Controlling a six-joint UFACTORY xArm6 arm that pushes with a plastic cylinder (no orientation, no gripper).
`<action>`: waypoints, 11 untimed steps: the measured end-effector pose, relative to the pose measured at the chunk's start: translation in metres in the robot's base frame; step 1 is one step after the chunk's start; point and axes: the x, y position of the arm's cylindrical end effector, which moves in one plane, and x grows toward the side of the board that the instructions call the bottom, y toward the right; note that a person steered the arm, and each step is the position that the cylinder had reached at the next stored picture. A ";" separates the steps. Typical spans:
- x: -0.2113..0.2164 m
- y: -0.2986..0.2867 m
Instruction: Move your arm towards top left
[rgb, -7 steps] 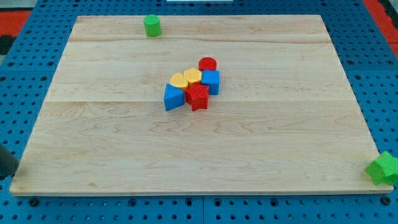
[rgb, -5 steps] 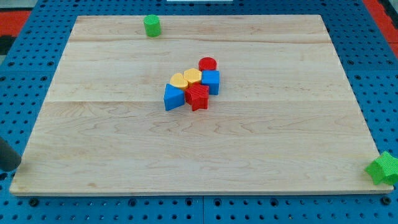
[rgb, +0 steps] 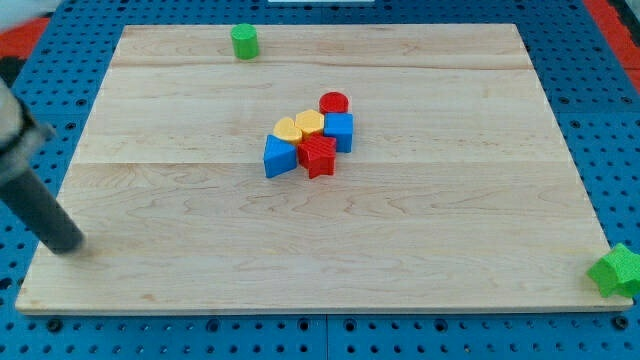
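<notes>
My tip (rgb: 68, 245) sits at the worktop (rgb: 180, 260) left edge, low down. Path up the left side is open wood, nothing on it. Only obstacle up top: green cylinder (rgb: 244, 41) by the top edge. Mid-board cluster, nearest the blue block (rgb: 279, 157), is well to the right. Green block (rgb: 617, 271) off the bottom-right corner.
</notes>
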 end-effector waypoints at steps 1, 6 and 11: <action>-0.004 -0.006; -0.147 -0.011; -0.288 -0.011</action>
